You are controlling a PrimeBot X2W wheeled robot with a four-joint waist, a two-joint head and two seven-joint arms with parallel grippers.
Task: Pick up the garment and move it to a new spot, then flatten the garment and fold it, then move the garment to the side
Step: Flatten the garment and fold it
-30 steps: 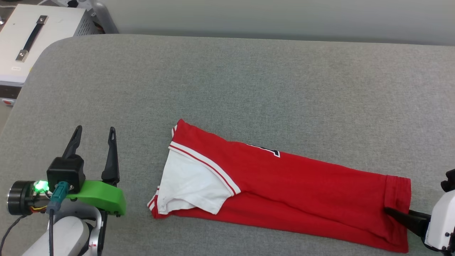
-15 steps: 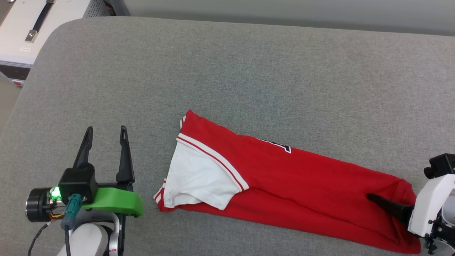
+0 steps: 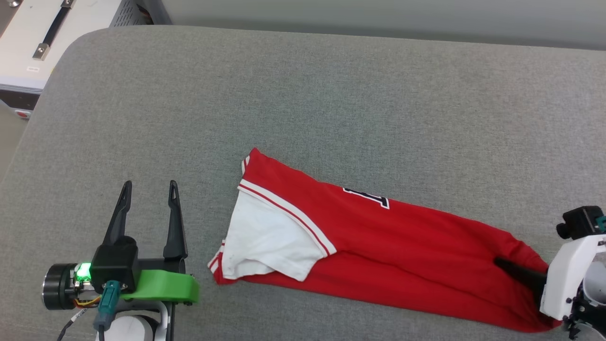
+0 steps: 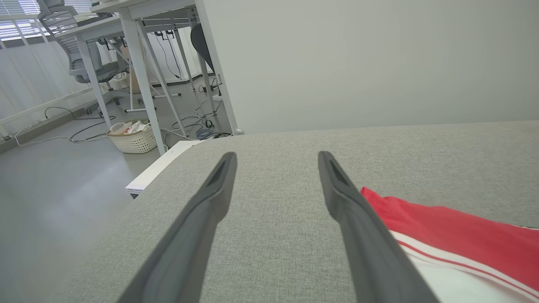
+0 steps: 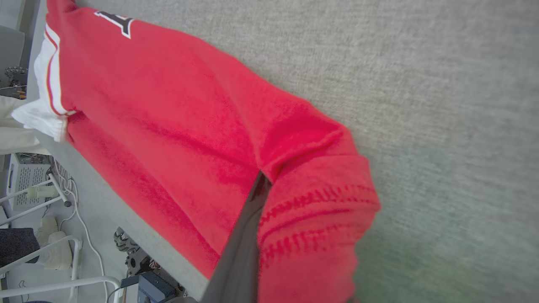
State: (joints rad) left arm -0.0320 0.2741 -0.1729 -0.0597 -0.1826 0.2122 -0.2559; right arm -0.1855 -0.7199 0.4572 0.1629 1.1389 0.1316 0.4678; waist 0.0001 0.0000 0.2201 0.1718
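One garment (image 3: 402, 246), folded into a long strip, lies on the grey surface (image 3: 331, 104), near right. Two grippers: right gripper (image 3: 502, 263) clenched on the garment's bunched hem end; left gripper (image 3: 149, 183) released, fingers spread, left of one white sleeve (image 3: 265, 241).
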